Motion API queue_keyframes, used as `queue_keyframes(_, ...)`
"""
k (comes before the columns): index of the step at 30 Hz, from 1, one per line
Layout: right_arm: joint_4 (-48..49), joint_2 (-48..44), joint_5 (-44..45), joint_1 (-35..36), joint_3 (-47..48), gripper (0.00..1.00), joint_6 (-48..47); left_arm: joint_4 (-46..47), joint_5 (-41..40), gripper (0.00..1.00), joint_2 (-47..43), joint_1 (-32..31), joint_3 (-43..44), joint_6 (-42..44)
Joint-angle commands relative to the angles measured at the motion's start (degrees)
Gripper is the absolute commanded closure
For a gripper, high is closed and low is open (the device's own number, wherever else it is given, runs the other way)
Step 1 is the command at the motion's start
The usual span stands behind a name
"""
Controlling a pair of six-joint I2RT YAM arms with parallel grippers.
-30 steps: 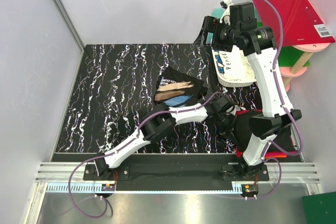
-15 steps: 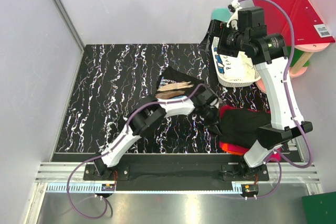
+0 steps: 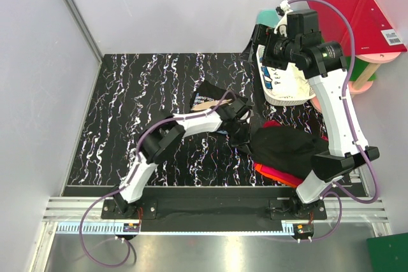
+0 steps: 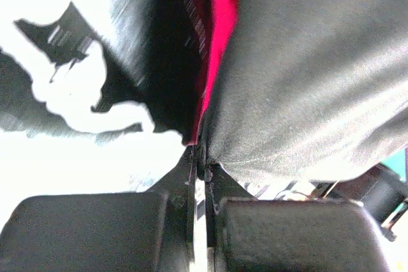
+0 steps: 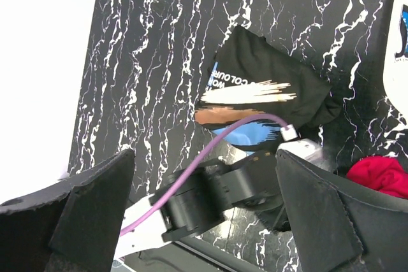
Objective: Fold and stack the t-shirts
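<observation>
My left hand (image 4: 203, 169), already all but shut a second ago, is now clamped on the hem of the black t-shirt (image 3: 287, 148) at centre-right of the desk (image 3: 127, 106), dragging it leftward for spreading, while my right hand (image 5: 204, 156) gapes idle at upper right.

Close in on the left end effector (image 4: 203, 173): its 2 dark fingers (image 4: 95, 230) are pressed together, nipping the hem of a black t-shirt (image 4: 306, 81) that fills the right side, greyish in the glare. A strip of red t-shirt (image 4: 223, 23) sits tight against its left edge. Left of that, blurred and overexposed, the black-and-white marbled table (image 4: 57, 138)
</observation>
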Motion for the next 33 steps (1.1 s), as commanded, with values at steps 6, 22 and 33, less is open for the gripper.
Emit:
queue_keyframes(6, 3.74, -0.83, -1.81, 0.33, 0.76, 0.0, 0.97, -6.64, -7.03, 1.0, -12.66, 4.51, -6.7, 8.73)
queue_keyframes(22, -3.61, -3.73, 2.49, 0.33, 1.12, 0.0, 2.72, -8.58, -1.31, 0.17, -18.79, 1.96, 2.89, 12.78)
queue_keyframes(33, -16.18, -25.95, 9.7, 0.33, -32.23, 0.0, 12.91, -24.57, -17.22, 0.01, -41.31, 13.81, -12.23, 19.72)
